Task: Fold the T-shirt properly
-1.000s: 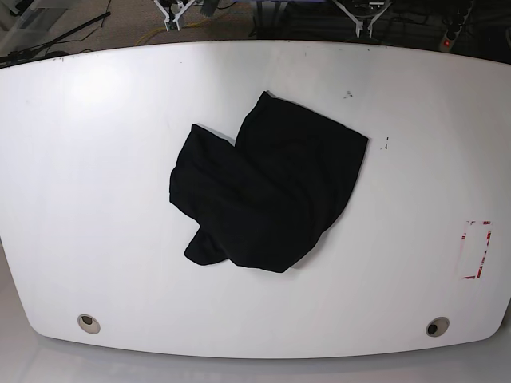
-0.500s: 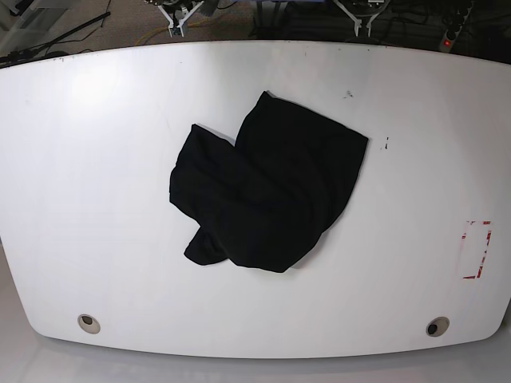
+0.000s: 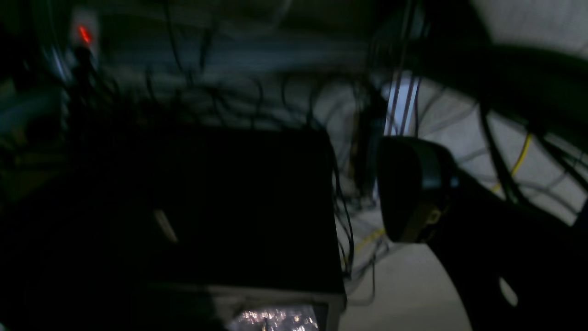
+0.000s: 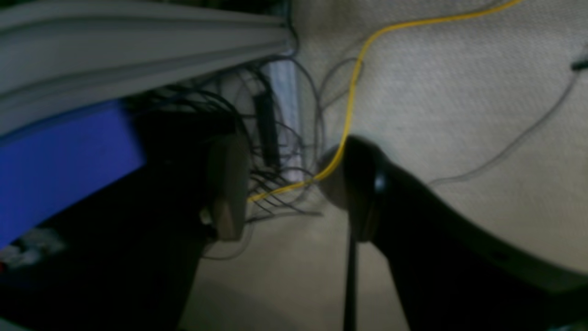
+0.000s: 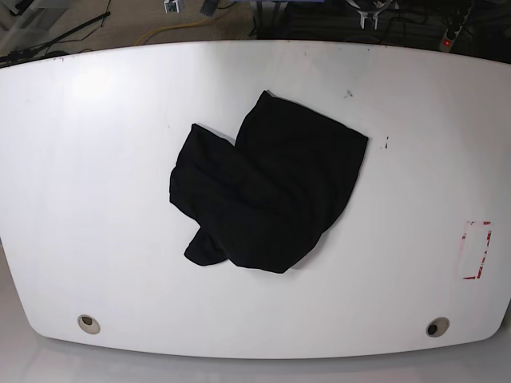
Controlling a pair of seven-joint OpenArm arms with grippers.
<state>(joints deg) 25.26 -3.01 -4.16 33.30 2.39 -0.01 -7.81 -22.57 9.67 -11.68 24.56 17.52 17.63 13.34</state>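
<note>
The T-shirt (image 5: 267, 187) is a crumpled black heap in the middle of the white table (image 5: 80, 159), with no print showing. Both grippers are off the table beyond its far edge; only white tips show at the top of the base view. My right gripper (image 4: 289, 188) is open over the floor, with only cables showing between its fingers. My left gripper (image 3: 289, 207) also hangs over the floor; one dark finger (image 3: 413, 188) shows, the other is lost in shadow, and nothing is held.
A red-marked rectangle (image 5: 477, 249) sits near the table's right edge. Two round holes (image 5: 89, 323) (image 5: 437, 326) lie near the front edge. Behind the table are tangled cables, a yellow cable (image 4: 353, 82) and a black box (image 3: 229, 207).
The white gripper tips at the top of the base view have drawn back further from the table's far edge. The T-shirt has not moved.
</note>
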